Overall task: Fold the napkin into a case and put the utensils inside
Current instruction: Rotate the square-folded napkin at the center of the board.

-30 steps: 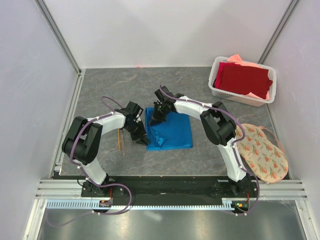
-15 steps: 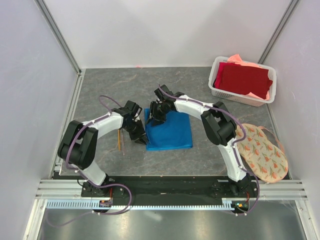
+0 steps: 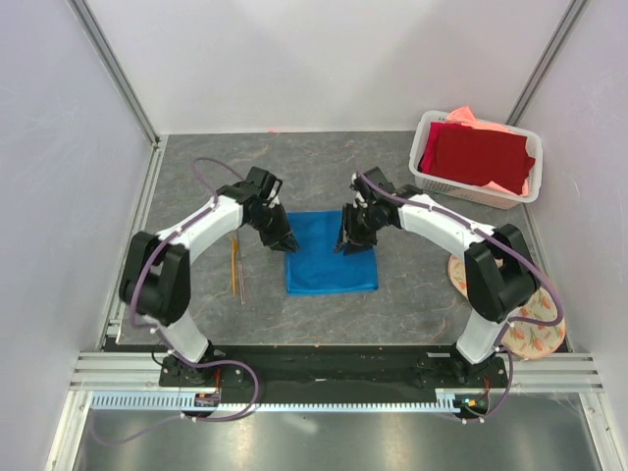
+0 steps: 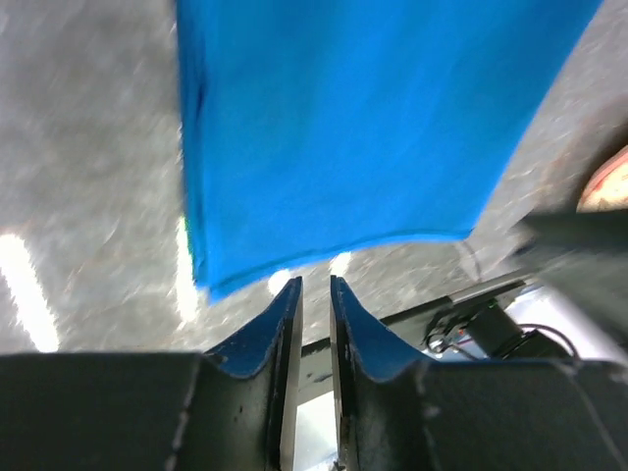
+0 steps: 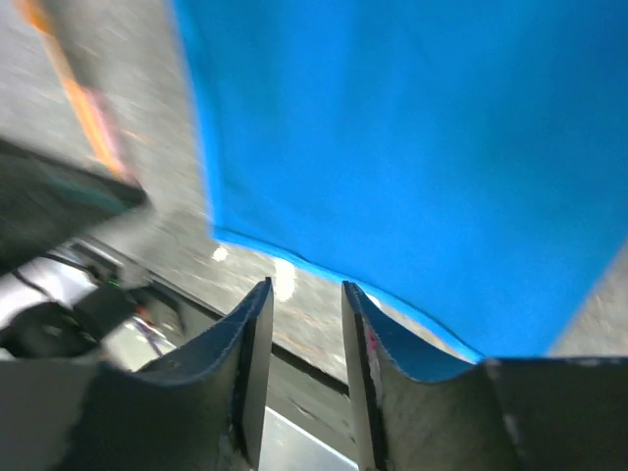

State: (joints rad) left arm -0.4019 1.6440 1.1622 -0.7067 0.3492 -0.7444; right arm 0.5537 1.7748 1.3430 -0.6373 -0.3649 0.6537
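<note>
The bright blue napkin (image 3: 331, 253) lies flat as a rectangle in the middle of the table. It fills the upper part of the left wrist view (image 4: 373, 128) and of the right wrist view (image 5: 412, 147). My left gripper (image 3: 284, 241) is over the middle of its left edge, jaws narrowly parted and empty (image 4: 314, 280). My right gripper (image 3: 350, 241) is over its far right part, jaws parted and empty (image 5: 304, 285). The thin orange-brown utensils (image 3: 235, 267) lie on the table left of the napkin, and show as an orange blur in the right wrist view (image 5: 88, 118).
A white basket (image 3: 429, 180) with a dark red cloth (image 3: 481, 155) over a salmon-pink cloth stands at the far right. A round floral mat (image 3: 525, 319) lies at the right, partly behind my right arm. Walls close in the left, right and back.
The napkin was rumpled at its left side and now lies flat. My right gripper moved from its left edge to its right part. My left gripper moved up and back to the middle of the left edge.
</note>
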